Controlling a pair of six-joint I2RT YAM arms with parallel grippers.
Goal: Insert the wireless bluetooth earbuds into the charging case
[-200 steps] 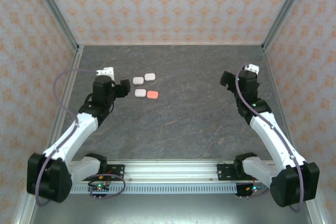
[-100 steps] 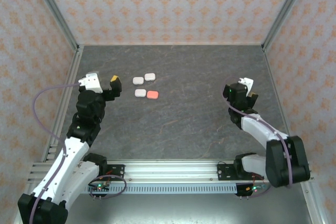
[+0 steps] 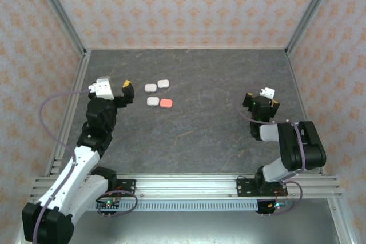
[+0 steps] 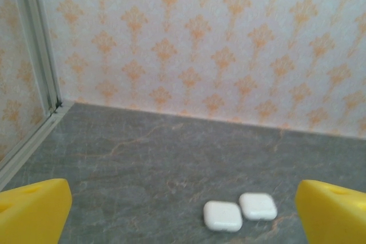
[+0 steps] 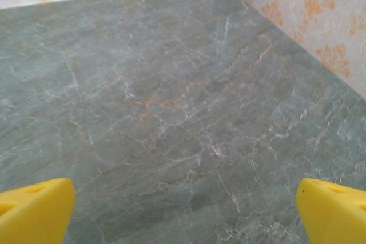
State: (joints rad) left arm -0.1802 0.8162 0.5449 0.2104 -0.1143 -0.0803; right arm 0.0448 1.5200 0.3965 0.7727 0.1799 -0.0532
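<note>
In the top external view, three white charging cases (image 3: 152, 101) and a coral-pink case (image 3: 166, 103) look shut. They are too small to read for seams, so whether earbuds lie inside cannot be told. The four sit in two side-by-side pairs, left of centre on the grey surface (image 3: 206, 135). The left pincer (image 3: 126, 94) hangs just beside them on their left, with one yellow fingertip (image 3: 128, 86) plain and the other hard to make out. The right pincer (image 3: 261, 102) is well apart, near the right wall (image 3: 331, 72). In the left wrist view the left pincer (image 4: 183, 215) stands wide, its yellow fingers (image 4: 31, 210) cut off at the lower corners. Two white charging cases (image 4: 223, 216), rounded squares, lie between them, so close that contact cannot be judged. Open surface runs on to the back wall (image 4: 200, 38) and the corner post (image 4: 34, 44). In the right wrist view the right pincer (image 5: 184, 212) gapes equally wide over bare marbled surface, the side wall (image 5: 309, 21) at right.
</note>
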